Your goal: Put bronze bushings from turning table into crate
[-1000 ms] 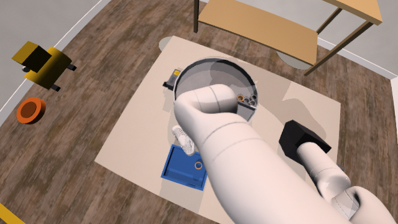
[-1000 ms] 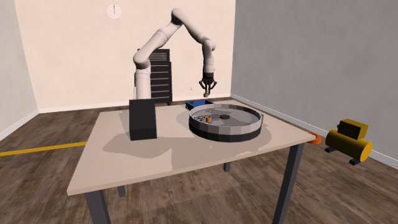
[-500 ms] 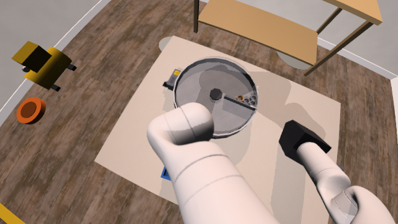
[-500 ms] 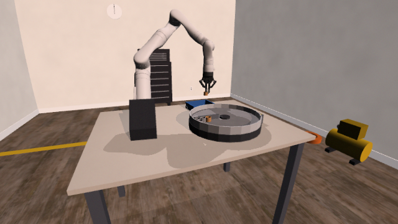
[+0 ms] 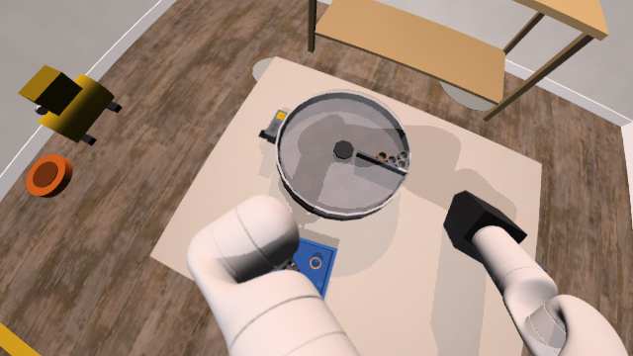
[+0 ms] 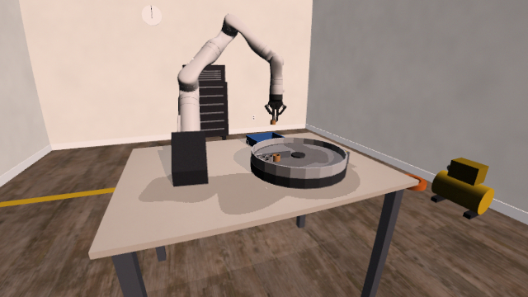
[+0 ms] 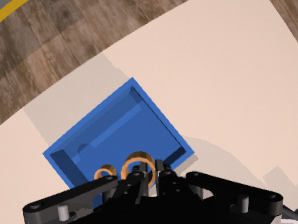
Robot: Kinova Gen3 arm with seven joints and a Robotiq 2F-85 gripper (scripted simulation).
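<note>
- In the wrist view, low at the centre, the gripper is closed on the wall of a bronze bushing, above the crate.
- Another bushing lies in the crate; the exterior view hides it.
- Top view, right of centre: the turning table carries one more bronze bushing, beside steel bushings.
</note>
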